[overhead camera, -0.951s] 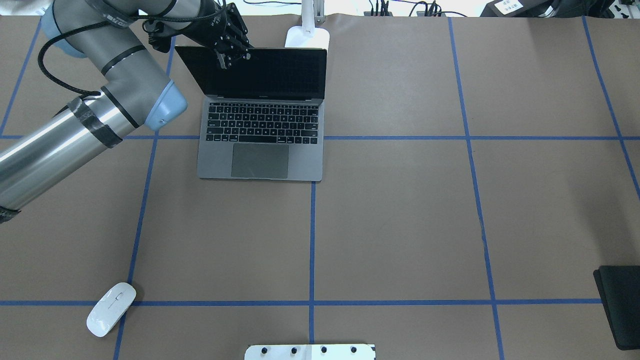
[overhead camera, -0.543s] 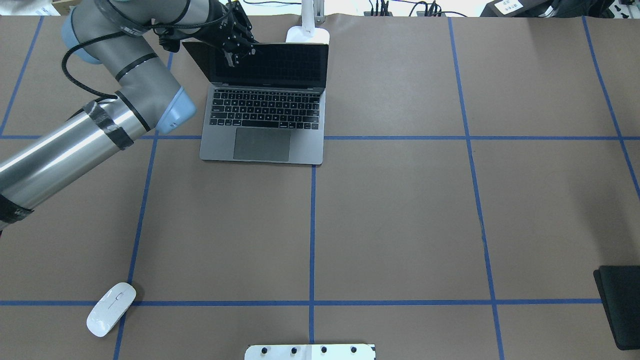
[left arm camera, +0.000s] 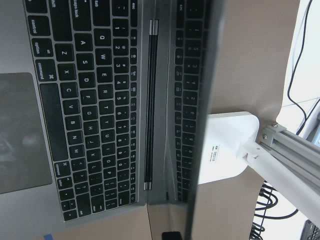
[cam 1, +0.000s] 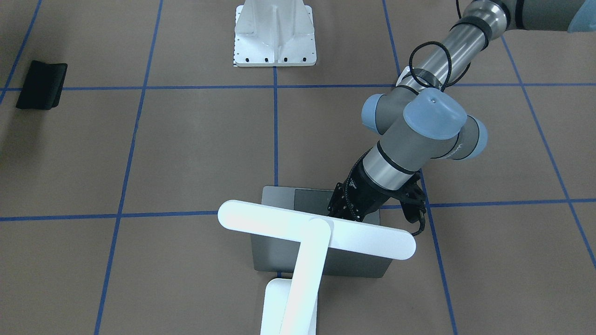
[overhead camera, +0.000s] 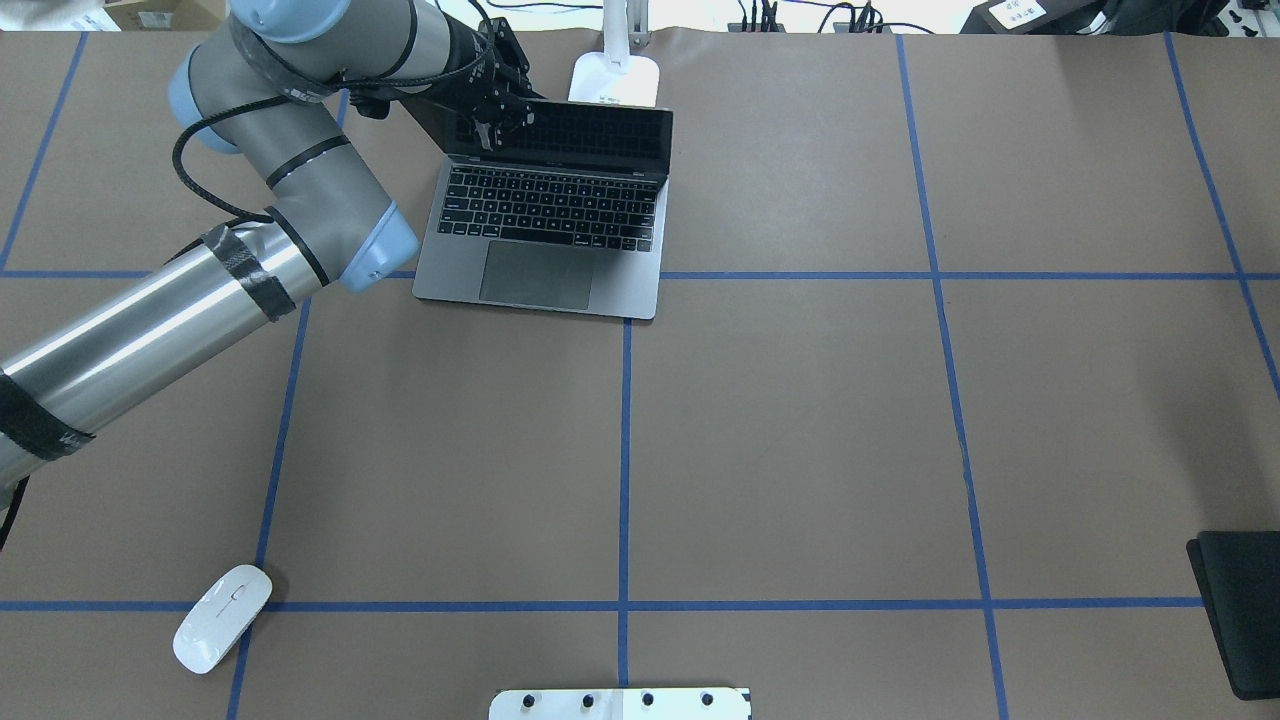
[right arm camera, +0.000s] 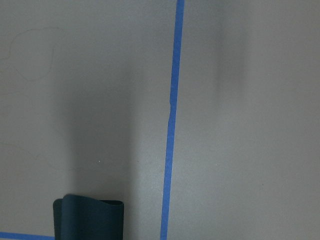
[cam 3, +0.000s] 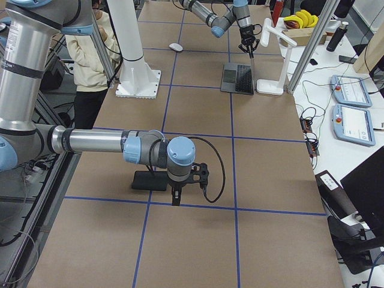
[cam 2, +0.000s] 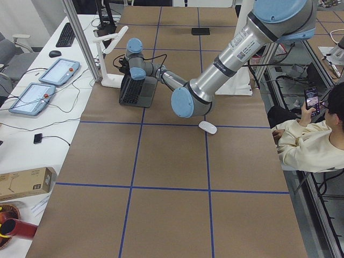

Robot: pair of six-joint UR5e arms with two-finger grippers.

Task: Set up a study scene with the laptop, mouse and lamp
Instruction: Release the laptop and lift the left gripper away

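Left gripper point(overhead camera: 497, 112) jaws nearly closed, pinching the top edge of the laptop point(overhead camera: 545, 275) lid near its middle. Laptop: space-grey, open, screen dark, skewed to the tape lines, at the bench point(overhead camera: 800, 420) far edge, lamp point(overhead camera: 614, 78) base just behind it. Mouse point(overhead camera: 221, 618) well apart, near-left. Right gripper point(cam 3: 176, 197): can't tell jaw state.

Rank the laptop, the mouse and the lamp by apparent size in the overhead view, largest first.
1. The laptop, clearly largest.
2 and 3. The mouse and the lamp: about alike here. Only the lamp's base and lower arm show at the view's top edge, so no ranking between them.
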